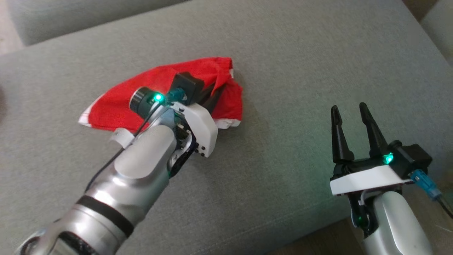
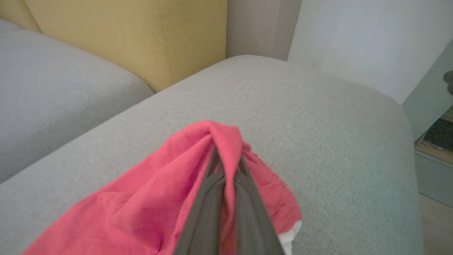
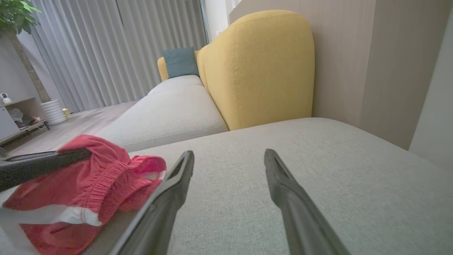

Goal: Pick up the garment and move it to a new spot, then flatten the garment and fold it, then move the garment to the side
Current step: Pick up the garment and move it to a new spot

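Crumpled red mesh garment with white trim (image 1: 116,106), lying toward the far left of the grey fabric sofa cushion (image 1: 283,71). Looks super light and floppy, maybe a bit slinky, nothing breakable, so probably drapes and bunches instead of holding any shape. Best grabbed at the ribbed waistband or a hemmed corner, not mid-panel. Pinched at a raised fold by the left gripper (image 1: 214,97), fingers pressed together on the cloth. Well apart to the right: right gripper (image 1: 348,106), spread wide, holding nothing.

The red garment (image 1: 116,106) is soft knit cloth; the grey cushion (image 1: 283,71) is matt weave.
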`<state>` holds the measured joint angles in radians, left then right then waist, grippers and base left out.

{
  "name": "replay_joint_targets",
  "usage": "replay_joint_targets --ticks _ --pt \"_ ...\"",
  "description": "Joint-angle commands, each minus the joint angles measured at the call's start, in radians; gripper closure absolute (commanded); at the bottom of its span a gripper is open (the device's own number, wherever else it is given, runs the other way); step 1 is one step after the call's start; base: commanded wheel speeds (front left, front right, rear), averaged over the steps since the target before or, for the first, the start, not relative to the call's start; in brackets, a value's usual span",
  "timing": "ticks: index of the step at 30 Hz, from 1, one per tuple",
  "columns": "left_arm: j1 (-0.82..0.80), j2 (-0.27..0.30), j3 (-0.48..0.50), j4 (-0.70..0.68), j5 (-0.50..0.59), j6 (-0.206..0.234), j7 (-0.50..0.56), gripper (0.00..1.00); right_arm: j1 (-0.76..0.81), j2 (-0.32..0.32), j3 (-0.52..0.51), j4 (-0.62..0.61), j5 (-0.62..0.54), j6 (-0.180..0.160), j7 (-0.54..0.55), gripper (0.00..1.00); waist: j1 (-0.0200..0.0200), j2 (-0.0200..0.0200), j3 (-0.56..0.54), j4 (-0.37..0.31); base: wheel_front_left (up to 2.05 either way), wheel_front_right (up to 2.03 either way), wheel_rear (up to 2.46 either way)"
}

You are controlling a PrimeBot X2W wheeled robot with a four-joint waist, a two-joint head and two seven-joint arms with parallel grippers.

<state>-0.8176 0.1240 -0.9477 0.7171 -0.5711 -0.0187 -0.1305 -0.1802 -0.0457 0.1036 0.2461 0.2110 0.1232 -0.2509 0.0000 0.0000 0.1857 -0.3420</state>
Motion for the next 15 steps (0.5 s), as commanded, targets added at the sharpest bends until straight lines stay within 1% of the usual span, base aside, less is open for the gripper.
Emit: replay_joint_targets --ticks 1,4,6,7,8,15 --pt "-0.042 0.002 0.039 -0.004 -0.005 -0.004 -0.022 1.00 -0.034 -0.004 0.026 -0.031 0.004 0.008 -0.011 0.00 0.0000 0.0000 0.023 -0.022 0.00 0.00 0.00" --pt "-0.043 -0.028 0.039 0.066 -0.014 -0.009 -0.059 0.99 -0.039 -0.004 0.027 -0.031 0.009 0.008 -0.011 0.00 0.0000 0.0000 0.034 -0.027 0.00 0.00 0.00" --pt "-0.045 -0.043 0.038 0.100 -0.019 -0.012 -0.078 0.48 -0.039 -0.004 0.028 -0.030 0.013 0.008 -0.011 0.00 0.0000 0.0000 0.038 -0.026 0.00 0.00 0.00" --pt "-0.047 -0.049 0.040 0.112 -0.022 -0.014 -0.089 0.02 -0.039 -0.004 0.028 -0.029 0.015 0.008 -0.011 0.00 0.0000 0.0000 0.039 -0.023 0.00 0.00 0.00" --pt "-0.047 -0.054 0.044 0.121 -0.029 -0.014 -0.098 0.00 -0.039 -0.004 0.028 -0.029 0.016 0.008 -0.011 0.00 0.0000 0.0000 0.039 -0.019 0.00 0.00 0.00" --pt "-0.057 -0.070 0.060 0.115 -0.035 -0.003 -0.128 0.00 -0.037 -0.004 0.016 -0.028 0.014 0.008 -0.011 0.00 0.0000 0.0000 0.027 0.036 0.00 0.00 0.00"
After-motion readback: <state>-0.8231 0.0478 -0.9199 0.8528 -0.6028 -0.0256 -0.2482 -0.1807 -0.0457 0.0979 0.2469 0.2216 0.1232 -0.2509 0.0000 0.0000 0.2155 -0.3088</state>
